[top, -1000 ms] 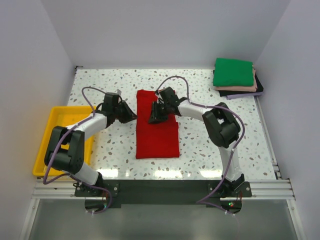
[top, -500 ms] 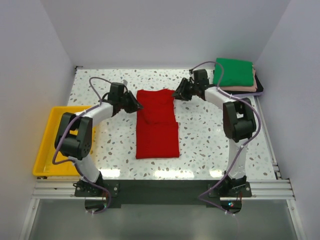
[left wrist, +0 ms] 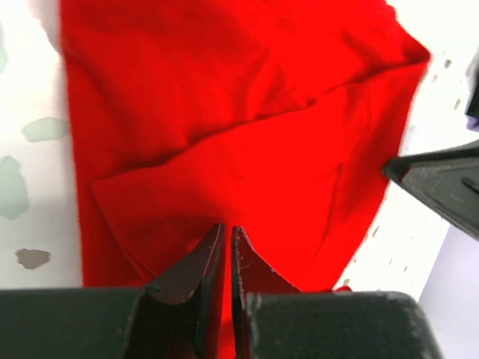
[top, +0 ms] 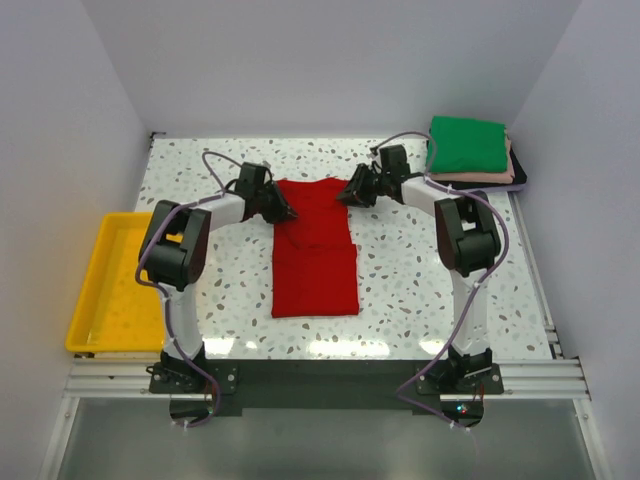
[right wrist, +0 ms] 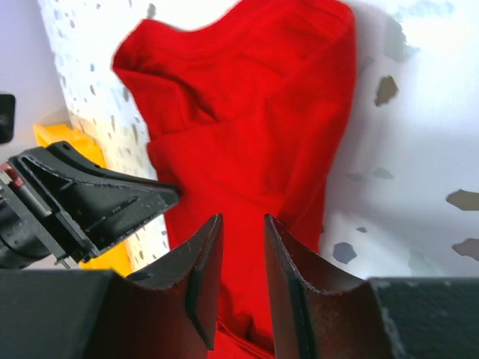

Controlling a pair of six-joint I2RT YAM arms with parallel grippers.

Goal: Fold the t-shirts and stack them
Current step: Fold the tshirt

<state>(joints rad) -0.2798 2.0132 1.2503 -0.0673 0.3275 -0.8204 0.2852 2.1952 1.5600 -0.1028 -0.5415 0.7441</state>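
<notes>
The shallow yellow plastic tray [top: 120,290] lies well to the left of the bright red cloth t-shirt [top: 315,270], which lies flat on the speckled table [top: 400,280]. The left gripper [left wrist: 227,228] is over the shirt's left part, jaws almost together; I cannot tell if they pinch cloth. The right gripper [right wrist: 243,221] is at its far right corner, jaws a little apart over the cloth. To the far right of the shirt sits the stack of folded t-shirts [top: 466,145], green on top.
</notes>
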